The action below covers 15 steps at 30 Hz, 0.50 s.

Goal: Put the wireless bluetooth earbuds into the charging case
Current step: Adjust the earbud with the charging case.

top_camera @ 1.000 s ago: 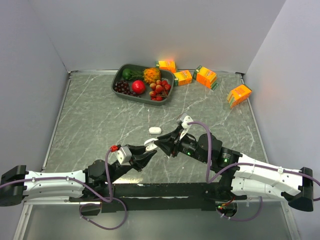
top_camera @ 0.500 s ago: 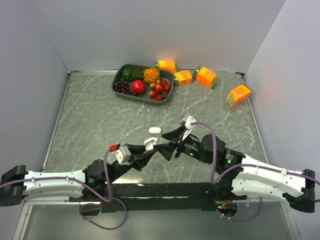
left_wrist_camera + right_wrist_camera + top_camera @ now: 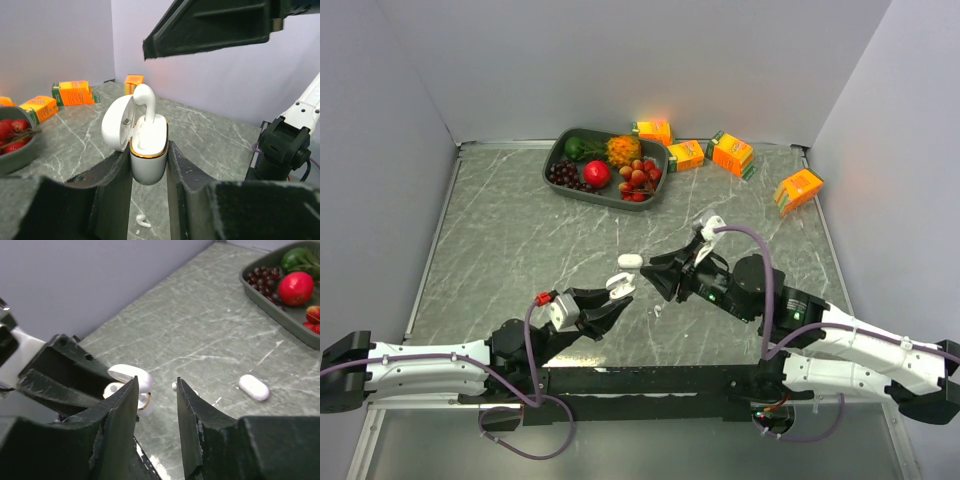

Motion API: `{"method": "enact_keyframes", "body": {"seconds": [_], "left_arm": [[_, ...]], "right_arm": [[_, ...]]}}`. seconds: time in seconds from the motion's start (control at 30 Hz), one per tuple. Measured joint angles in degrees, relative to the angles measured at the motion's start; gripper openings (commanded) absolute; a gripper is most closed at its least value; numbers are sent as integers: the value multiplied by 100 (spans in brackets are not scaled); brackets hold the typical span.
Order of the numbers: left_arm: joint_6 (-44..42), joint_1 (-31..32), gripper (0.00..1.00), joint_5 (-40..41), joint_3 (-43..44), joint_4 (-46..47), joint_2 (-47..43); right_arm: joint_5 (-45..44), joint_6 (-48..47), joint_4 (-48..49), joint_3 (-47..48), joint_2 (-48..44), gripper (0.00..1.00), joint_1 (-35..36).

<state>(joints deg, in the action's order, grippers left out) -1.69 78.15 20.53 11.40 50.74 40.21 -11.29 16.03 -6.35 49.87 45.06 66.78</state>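
Note:
My left gripper is shut on the white charging case, which it holds upright above the table with its lid open. A stemmed white earbud stands in the case, with much of it sticking out above the gold rim. From above, the case sits at the tips of the left gripper. My right gripper hangs just right of it, open and empty. In the right wrist view the right gripper is above the case. A loose earbud lies on the table.
A second, closed white case lies on the table behind the grippers. A grey tray of fruit sits at the back. Several orange juice cartons stand along the back and right. Walls close in three sides.
My right gripper has drawn back to the right, away from the case, and left the earbud standing in it. The left gripper has kept its grip and hardly moved.

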Motion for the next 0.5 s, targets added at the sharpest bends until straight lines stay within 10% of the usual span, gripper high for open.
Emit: {"method": "enact_keyframes", "body": {"seconds": [0.5], "left_arm": [[-363, 0, 1, -278, 138, 179, 111]], "right_arm": [[-282, 0, -896, 402, 516, 40, 0]]}}
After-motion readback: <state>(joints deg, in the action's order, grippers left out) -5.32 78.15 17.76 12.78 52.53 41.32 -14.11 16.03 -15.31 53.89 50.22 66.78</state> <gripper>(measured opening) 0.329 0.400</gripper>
